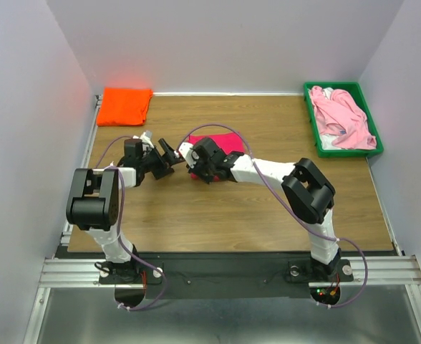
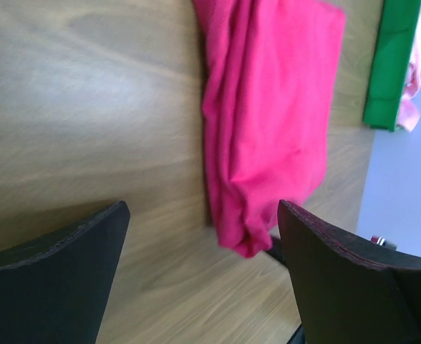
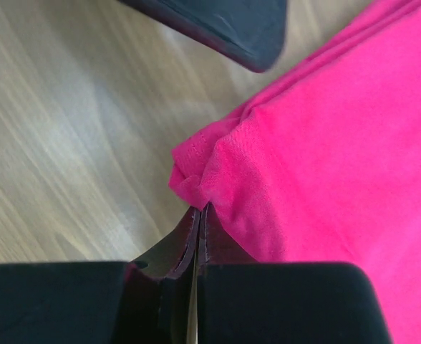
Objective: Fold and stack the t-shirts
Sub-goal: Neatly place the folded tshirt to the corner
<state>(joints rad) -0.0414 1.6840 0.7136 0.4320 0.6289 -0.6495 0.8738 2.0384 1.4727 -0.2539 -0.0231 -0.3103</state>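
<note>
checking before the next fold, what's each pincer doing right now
left pincer: open, holding nothing
right pincer: shut on a corner of the magenta t-shirt

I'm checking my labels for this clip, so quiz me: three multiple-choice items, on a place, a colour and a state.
1. Where does the orange t-shirt lie? A in the tray; B at the table's far-left corner; C under the right arm.
2. What colour is the t-shirt at mid-table? A blue; B white; C magenta.
3. The left gripper is: A open; B shut on cloth; C out of view.
Answers: B, it lies folded in that corner; C, the magenta t-shirt shows in both wrist views; A, its fingers stand wide apart.
</note>
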